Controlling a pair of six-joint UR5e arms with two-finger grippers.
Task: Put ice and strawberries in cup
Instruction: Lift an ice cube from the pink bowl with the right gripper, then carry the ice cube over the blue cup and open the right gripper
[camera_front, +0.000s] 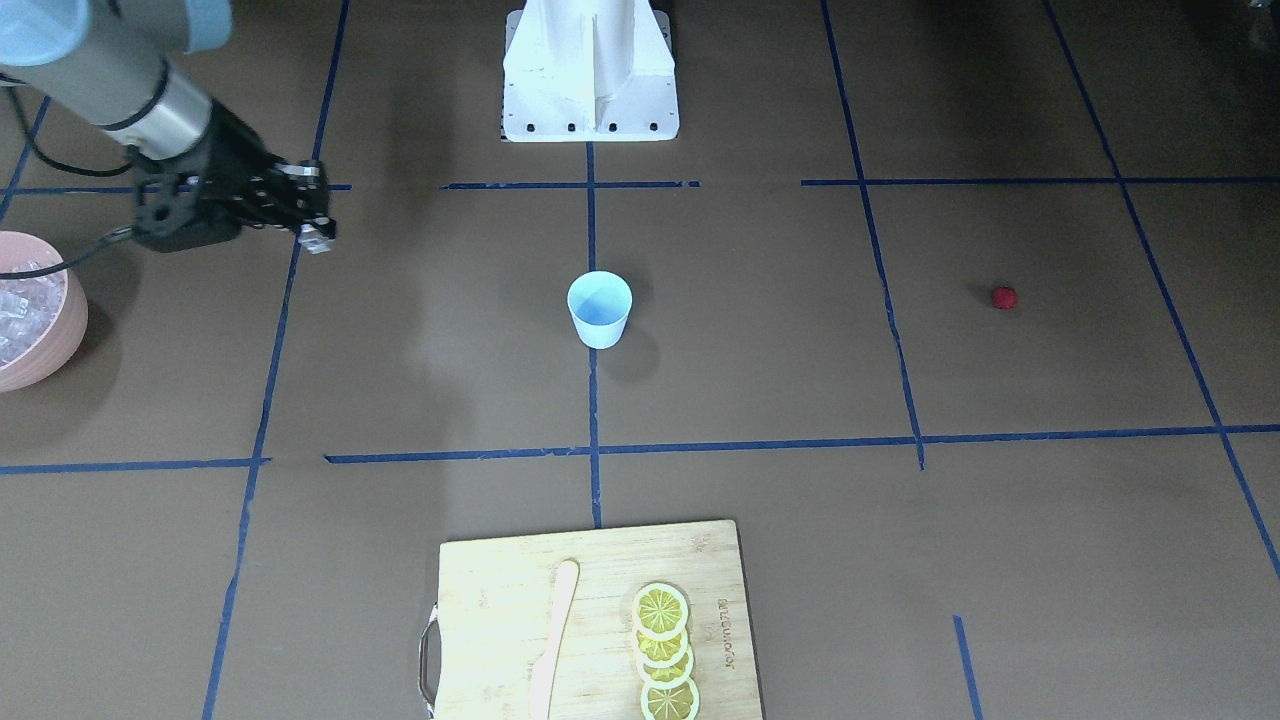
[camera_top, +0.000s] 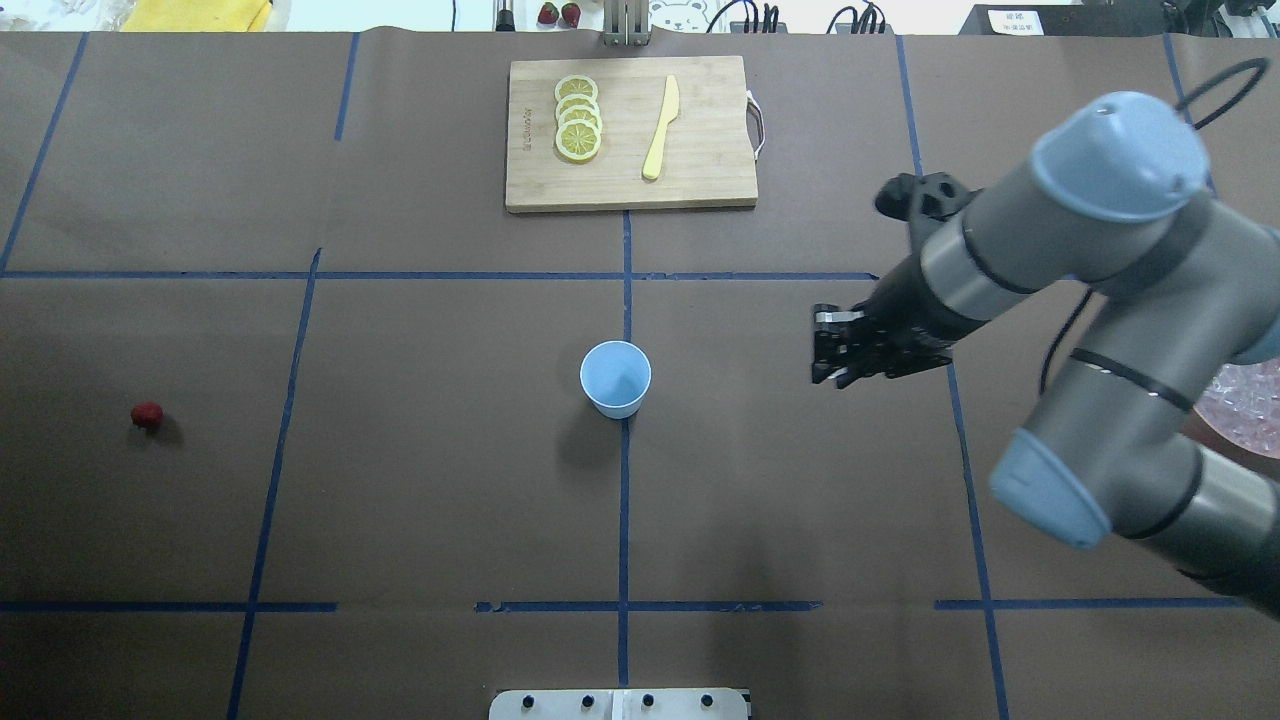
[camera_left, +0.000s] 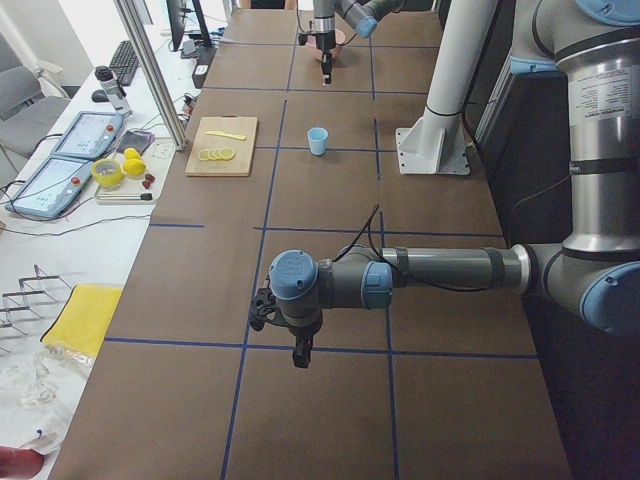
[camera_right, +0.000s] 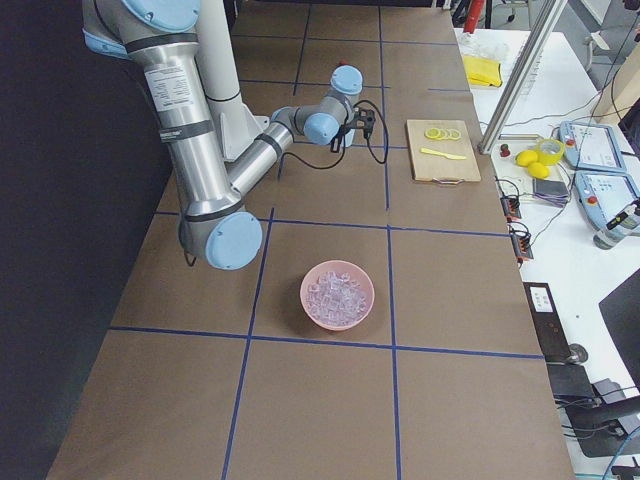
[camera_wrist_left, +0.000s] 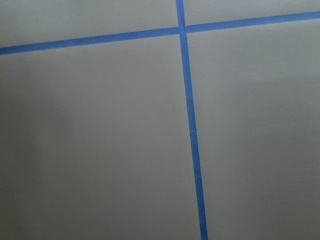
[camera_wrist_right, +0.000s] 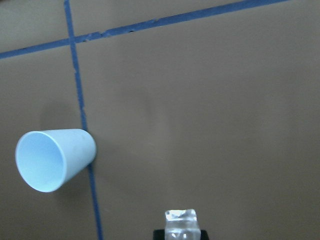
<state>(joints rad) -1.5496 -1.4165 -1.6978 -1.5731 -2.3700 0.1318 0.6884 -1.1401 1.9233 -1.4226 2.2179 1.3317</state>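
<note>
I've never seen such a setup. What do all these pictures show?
Two robot arms work at a taped brown table, photographed at once from above, in front, both ends, and from each wrist. A light-blue cup stands mid-table; a strawberry lies toward the robot's left. A pink bowl of ice sits to its right; a cutting board carries lemon slices and a knife. The right claw pinches one ice cube, short of the cup. The left claw hangs over the table; open or shut, I cannot tell.
</note>
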